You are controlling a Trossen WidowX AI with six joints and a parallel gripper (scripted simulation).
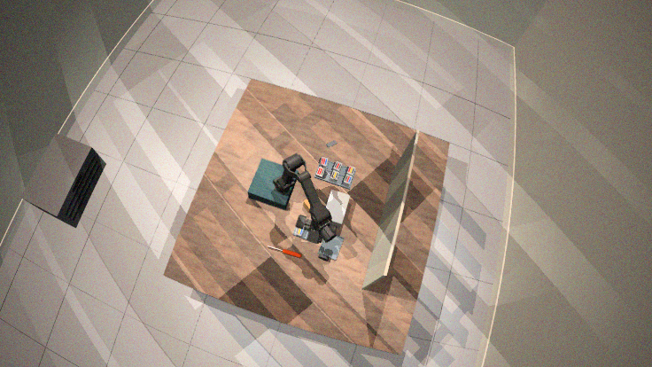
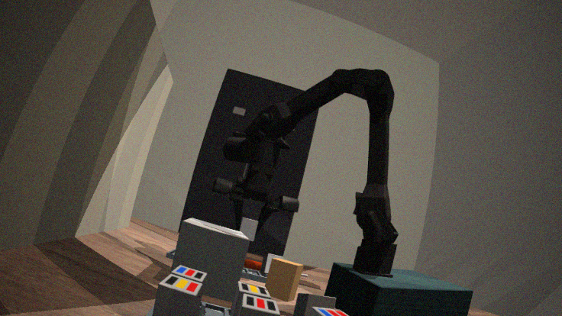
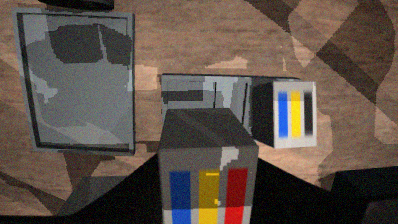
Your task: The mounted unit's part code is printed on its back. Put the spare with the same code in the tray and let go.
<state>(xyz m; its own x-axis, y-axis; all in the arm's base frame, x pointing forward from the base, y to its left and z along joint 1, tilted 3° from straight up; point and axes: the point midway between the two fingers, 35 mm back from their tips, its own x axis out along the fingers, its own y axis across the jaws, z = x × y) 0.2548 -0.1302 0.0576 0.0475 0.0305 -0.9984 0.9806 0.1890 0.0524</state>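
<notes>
My gripper (image 2: 250, 224) (image 3: 200, 157) is shut on a grey block (image 2: 249, 229) (image 3: 209, 162) whose label shows blue, yellow and red stripes. The block is held up above the slotted grey holder (image 3: 187, 84) (image 1: 306, 233). Another block (image 3: 295, 115) (image 1: 299, 231) with blue, yellow and black stripes stands at the holder's right end in the wrist view. A shallow grey tray (image 3: 80, 110) (image 1: 329, 252) lies left of the holder in the wrist view; nothing is seen in it. I cannot tell which unit is the mounted one, and no back code is readable.
Several striped blocks stand in a rack (image 1: 341, 183). A tall grey box (image 1: 337, 207) (image 2: 211, 259) and a yellow block (image 1: 306, 204) (image 2: 283, 279) stand between rack and holder. A screwdriver (image 1: 291, 253), a long upright panel (image 1: 395, 214) and a small grey piece (image 1: 331, 144) are also on the table.
</notes>
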